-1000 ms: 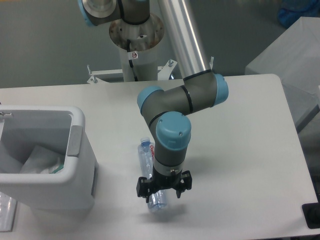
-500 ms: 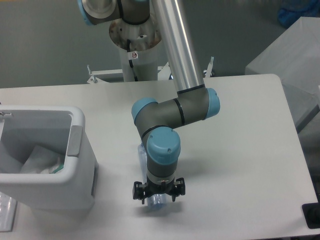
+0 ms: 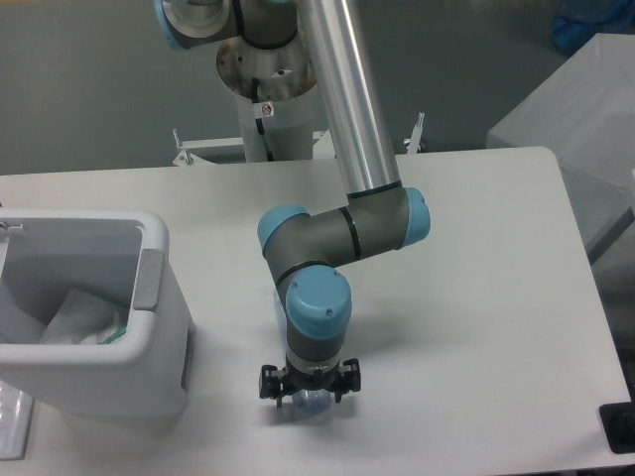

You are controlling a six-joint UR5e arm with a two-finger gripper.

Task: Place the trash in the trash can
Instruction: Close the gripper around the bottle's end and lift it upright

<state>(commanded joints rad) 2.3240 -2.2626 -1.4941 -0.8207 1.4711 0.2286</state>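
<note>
The clear plastic bottle (image 3: pixel 302 406) lies on the table, mostly hidden under the arm's wrist, with only its clear lower end showing. My gripper (image 3: pixel 304 395) points straight down over it. Its dark fingers stand on either side of the bottle's end, low near the table, and look open. The white trash can (image 3: pixel 149 327) stands at the left edge, well apart from the gripper. The crumpled wrapper (image 3: pixel 79 315) lies inside the trash can.
The arm's base column (image 3: pixel 268 89) rises at the back of the table. A grey box (image 3: pixel 580 129) stands off the table's right side. A dark object (image 3: pixel 620 426) sits at the front right corner. The table's front edge runs just below the gripper.
The arm has swung slightly left and lowered. The gripper has come down from above the bottle to straddle its end near the table. The bottle has not moved.
</note>
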